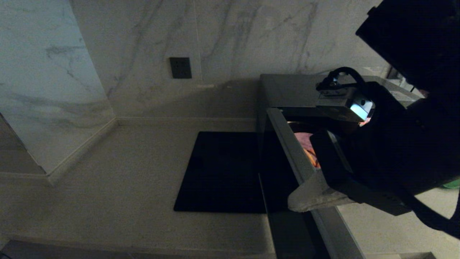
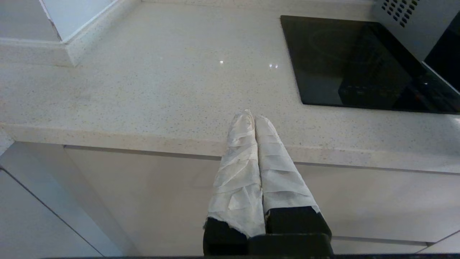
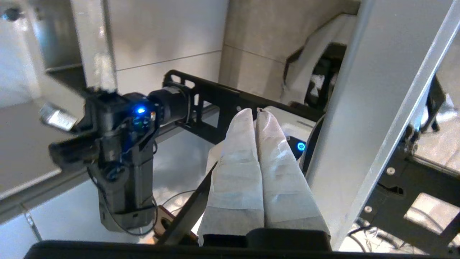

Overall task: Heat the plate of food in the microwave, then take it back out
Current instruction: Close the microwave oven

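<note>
The silver-grey microwave [image 1: 287, 90] stands at the right of the counter with its door [image 1: 287, 144] swung open towards me. Inside, part of the pale pink plate [image 1: 303, 141] shows, with orange sticks on it; my right arm hides the rest. My right gripper [image 1: 293, 205] is shut and empty, its taped fingertips against the door's middle stretch. In the right wrist view this gripper [image 3: 253, 112] points back at my body, with the silver door [image 3: 366, 90] right beside it. My left gripper [image 2: 251, 117] is shut, empty and parked over the counter's front edge.
A flat black square slab [image 1: 219, 172] lies on the pale counter [image 1: 125, 172] left of the microwave [image 2: 409, 21]. A marble wall with a dark socket [image 1: 180, 67] stands behind. A sliver of something green [image 1: 453, 184] shows past my right arm.
</note>
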